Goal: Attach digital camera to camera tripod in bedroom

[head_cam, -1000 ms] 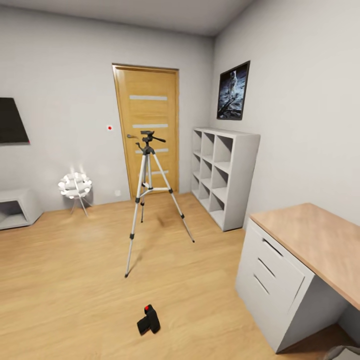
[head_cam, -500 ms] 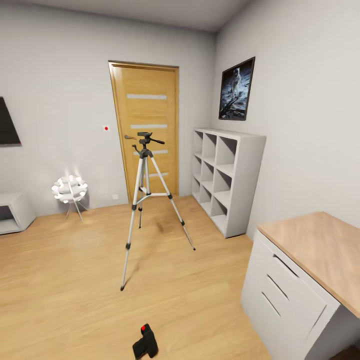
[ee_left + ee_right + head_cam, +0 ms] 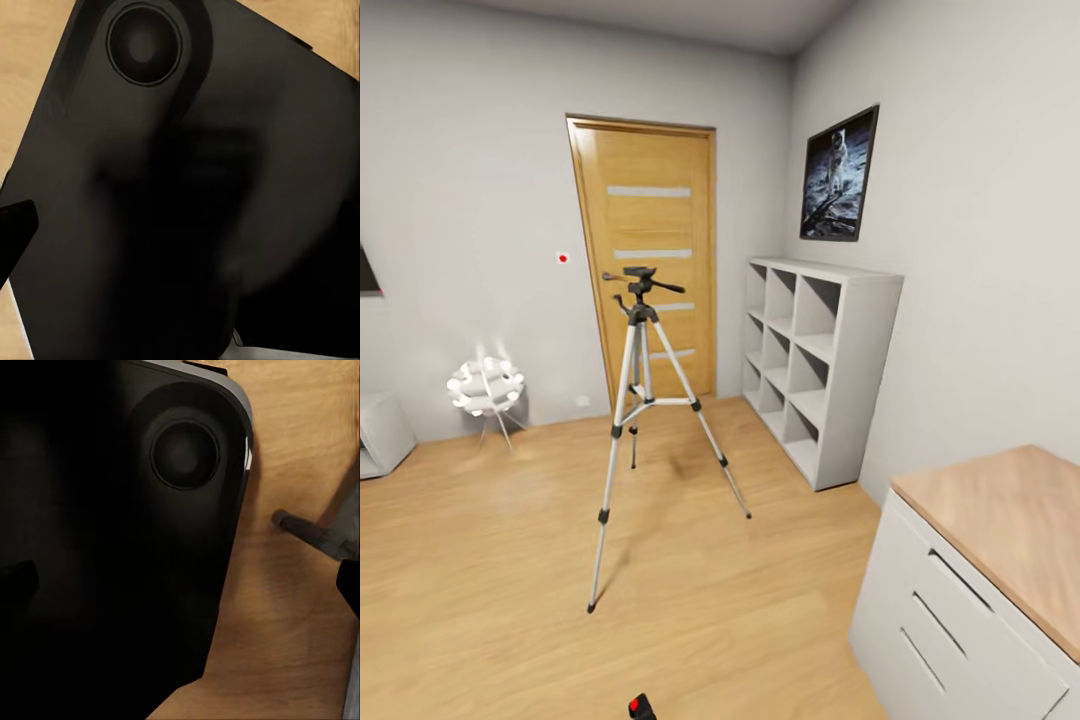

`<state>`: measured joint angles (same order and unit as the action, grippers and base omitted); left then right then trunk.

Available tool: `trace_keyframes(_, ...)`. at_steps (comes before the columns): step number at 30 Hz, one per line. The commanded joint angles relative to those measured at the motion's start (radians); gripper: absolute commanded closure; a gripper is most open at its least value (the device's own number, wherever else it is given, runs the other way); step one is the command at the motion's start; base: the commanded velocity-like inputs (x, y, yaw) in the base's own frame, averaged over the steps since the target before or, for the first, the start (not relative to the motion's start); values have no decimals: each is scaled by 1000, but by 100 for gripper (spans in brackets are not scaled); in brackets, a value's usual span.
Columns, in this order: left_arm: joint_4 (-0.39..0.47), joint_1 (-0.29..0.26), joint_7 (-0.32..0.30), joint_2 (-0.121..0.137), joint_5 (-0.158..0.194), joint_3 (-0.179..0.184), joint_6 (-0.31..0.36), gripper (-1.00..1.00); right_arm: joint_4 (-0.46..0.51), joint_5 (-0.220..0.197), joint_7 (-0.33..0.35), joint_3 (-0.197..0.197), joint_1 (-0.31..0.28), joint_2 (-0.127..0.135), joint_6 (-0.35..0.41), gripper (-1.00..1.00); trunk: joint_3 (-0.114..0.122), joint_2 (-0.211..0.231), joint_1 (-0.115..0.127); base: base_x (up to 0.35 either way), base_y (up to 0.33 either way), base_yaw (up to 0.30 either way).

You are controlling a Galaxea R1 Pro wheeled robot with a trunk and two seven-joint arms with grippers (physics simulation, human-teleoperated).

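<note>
Grippers: neither wrist view gives a readable pair of fingers, so whether either set is apart or together cannot be told. Left wrist view: a large dark robot body panel (image 3: 187, 195) with a round recessed disc, strips of wood floor at the edges. Right wrist view: a similar dark panel (image 3: 112, 532) with a round disc, over wood floor, with a thin dark rod beside it.

Bedroom, head view, largest to smallest:
- Light wood plank floor (image 3: 490, 560); pale grey walls.
- Oak door (image 3: 650, 260) with frosted strips, in the far wall.
- White drawer unit (image 3: 970, 620) with a wood top, near right corner.
- White cubby shelves (image 3: 820, 365) against the right wall, just beyond the door.
- Camera tripod (image 3: 645, 420), upright on the open floor in front of the door; silver legs spread, black head with its long handle pointing sideways.
- Framed astronaut picture (image 3: 840, 175), on the right wall above the shelves.
- White spiky-ball lamp (image 3: 485, 388), lit, on thin legs by the far wall, left of the tripod.
- Digital camera (image 3: 642, 708), on the floor at the bottom edge, well short of the tripod; just its black top and red dot are in frame.
</note>
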<state>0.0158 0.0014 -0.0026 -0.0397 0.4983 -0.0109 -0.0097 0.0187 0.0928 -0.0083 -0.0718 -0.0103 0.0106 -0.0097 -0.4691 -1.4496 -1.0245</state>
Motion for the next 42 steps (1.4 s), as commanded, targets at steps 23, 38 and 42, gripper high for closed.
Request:
trace_keyframes(23, 1, 0, 0, 1, 4, 0, -3, -100, 0, 4, -1, -6, 0, 0, -1, -100, -1, 0, -1, 307, -163, 0)
trace_keyframes(38, 1, 0, 1, 1, 11, -5, -3, -100, 0, 5, -1, -6, 0, 1, -1, -100, -1, 0, -1, 86, -42, 0)
trace_keyframes(42, 1, 0, 0, 1, 13, -6, -3, -100, 0, 5, -1, -6, 0, 2, -1, -100, -1, 0, -1, 61, -2, 0)
